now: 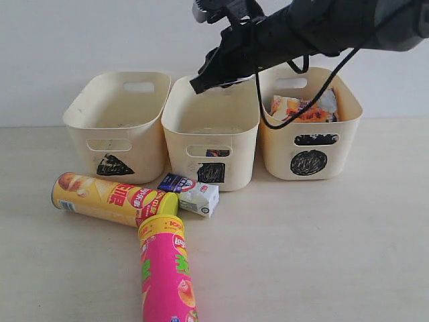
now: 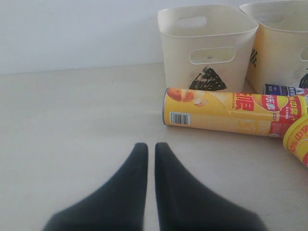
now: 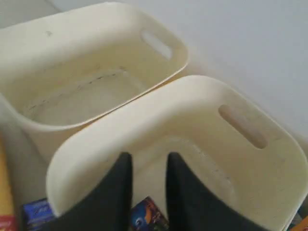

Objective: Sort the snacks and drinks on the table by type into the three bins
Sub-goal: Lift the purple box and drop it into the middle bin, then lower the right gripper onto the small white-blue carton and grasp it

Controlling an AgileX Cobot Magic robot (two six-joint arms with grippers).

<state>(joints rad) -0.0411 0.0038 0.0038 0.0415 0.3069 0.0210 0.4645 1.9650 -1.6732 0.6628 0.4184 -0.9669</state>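
Observation:
On the table [image 1: 322,235], the yellow chip tube [image 1: 110,198] [image 2: 231,113] lies on its side, and the pink tube [image 1: 164,275] lies with its lid against it. The blue-white carton [image 1: 191,194] rests before the square bin [image 1: 181,144]. My right gripper [image 1: 199,84] [image 3: 147,159] hangs open over that bin; a dark purple-blue carton [image 3: 149,216] lies inside, below the fingers. Orange and other foil bags [image 1: 301,109] fill the circle bin [image 1: 275,151]. The triangle bin [image 1: 87,131] [image 2: 207,48] looks empty. My left gripper [image 2: 150,147] is shut, well above bare table, left of the yellow tube.
The three bins stand in a row against the white back wall. The right arm's black cable [image 1: 295,100] loops over the circle bin's rim. Bare tabletop stretches right of the pink tube and in front of the circle bin.

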